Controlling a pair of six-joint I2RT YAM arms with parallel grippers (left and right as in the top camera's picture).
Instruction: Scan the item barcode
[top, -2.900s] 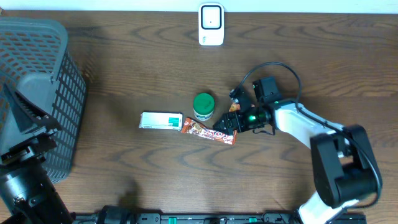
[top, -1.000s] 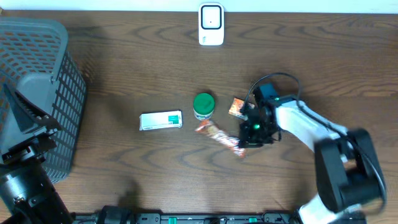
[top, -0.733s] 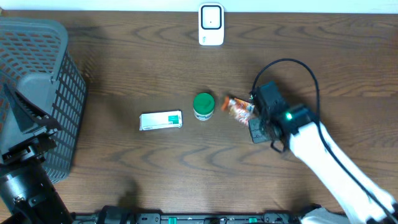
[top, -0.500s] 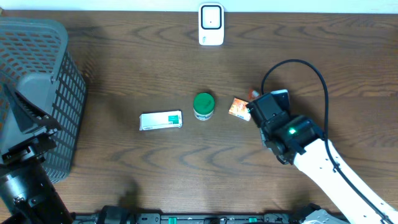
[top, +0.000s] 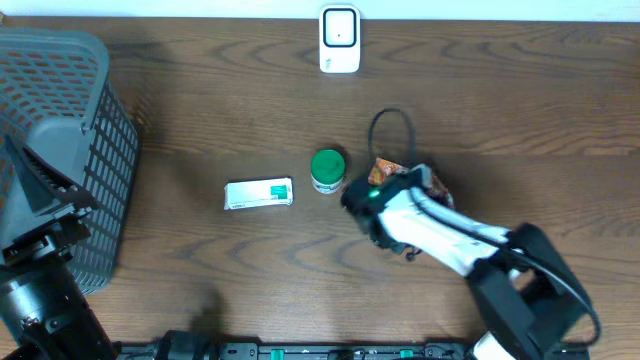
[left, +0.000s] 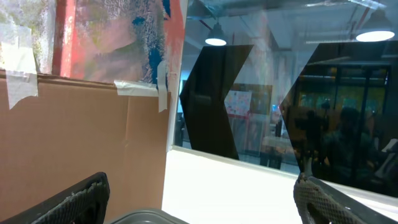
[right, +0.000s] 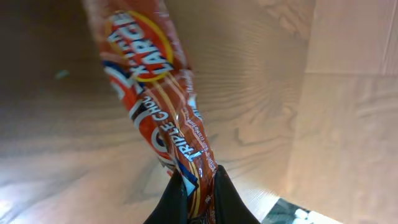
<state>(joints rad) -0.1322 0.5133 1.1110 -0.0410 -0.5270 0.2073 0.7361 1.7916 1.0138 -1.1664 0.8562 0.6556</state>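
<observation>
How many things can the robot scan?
4: a white box left of centre, a green-lidded jar to its right, an orange packet just right of the jar, and an orange snack bar pinched in the right gripper. Something more could hide under the right arm.

- The basket (top: 70, 150) stands at the left edge of the table (top: 200, 100).
- The scanner (top: 339, 40) is at the far edge, in the middle.
- The box (top: 259, 193) lies near the centre, and the jar (top: 327, 170) stands just right of it.
- The snack bar (top: 392, 172) is just right of the jar, well before the scanner.
</observation>
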